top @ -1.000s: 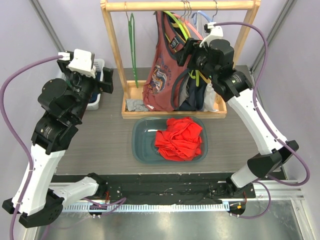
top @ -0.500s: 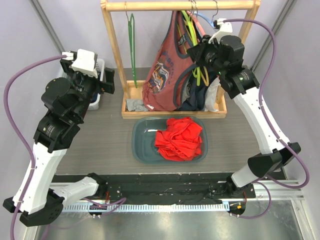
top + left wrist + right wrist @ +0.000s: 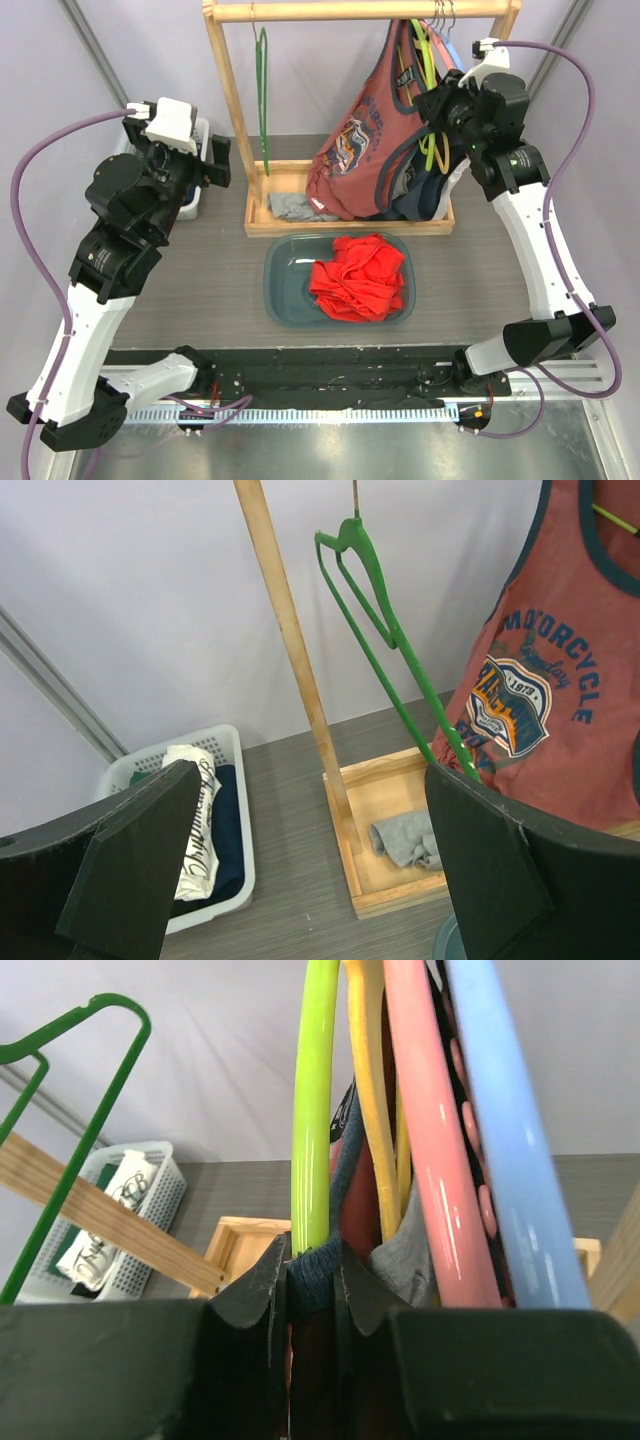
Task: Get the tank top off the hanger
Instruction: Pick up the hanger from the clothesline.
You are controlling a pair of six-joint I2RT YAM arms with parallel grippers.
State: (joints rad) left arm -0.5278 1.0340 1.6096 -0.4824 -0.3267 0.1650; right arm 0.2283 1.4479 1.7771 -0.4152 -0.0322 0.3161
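The red tank top (image 3: pixel 360 150) with navy trim and a motorcycle print hangs from a lime green hanger (image 3: pixel 418 48) at the right end of the wooden rail, its body slanting down to the left. My right gripper (image 3: pixel 437 105) is high beside the rail. In the right wrist view it (image 3: pixel 312 1260) is shut on the navy-edged strap of the tank top (image 3: pixel 358 1210), right below the lime hanger (image 3: pixel 315 1110). My left gripper (image 3: pixel 215 160) is raised at the left of the rack, open and empty (image 3: pixel 312 850), with the tank top (image 3: pixel 545 690) at the right of its view.
The wooden rack (image 3: pixel 225 90) carries an empty dark green hanger (image 3: pixel 263 90) plus yellow, pink and blue hangers (image 3: pixel 500 1160) with other garments. A grey cloth (image 3: pixel 290 205) lies in the rack base. A teal tub (image 3: pixel 285 290) holds a red cloth (image 3: pixel 360 275). A white basket (image 3: pixel 195 200) stands at far left.
My right gripper closed on the tank top's strap and moved right along the rail, dragging the tank top and hangers with it. The left arm barely moved.
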